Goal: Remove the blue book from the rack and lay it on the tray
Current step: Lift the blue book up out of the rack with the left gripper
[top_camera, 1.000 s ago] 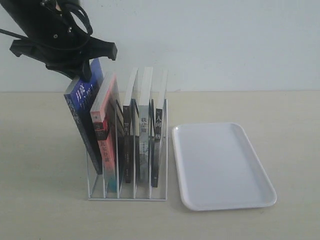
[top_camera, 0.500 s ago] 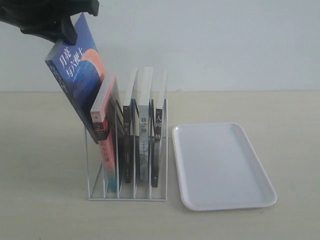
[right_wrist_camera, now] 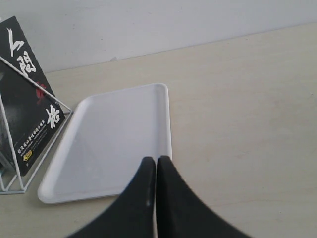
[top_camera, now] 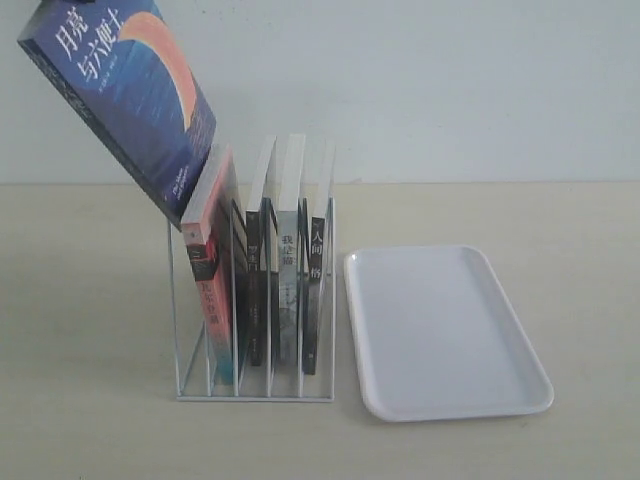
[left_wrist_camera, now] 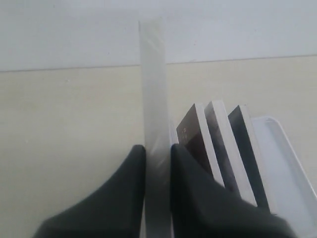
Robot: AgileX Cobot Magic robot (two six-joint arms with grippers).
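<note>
Overhead, far left: the blue book (top_camera: 120, 100) hangs tilted above the rack (top_camera: 255, 398), its lower corner just beside the top of the red-spined book (top_camera: 208, 270); contact unclear. The left claw (left_wrist_camera: 157, 163) is clamped across its thickness at the page edge. Likely light, fairly stiff, glossy cover probably slick; a one-edge pinch may let it pivot. Just right of the rack lies the tray (top_camera: 445, 335). The right claw (right_wrist_camera: 156, 166) is pressed together, hovering over the tray's rim.

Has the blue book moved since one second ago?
Yes. The blue book has gone up and left against the rack; only its lower corner remains near the rack's top.
</note>
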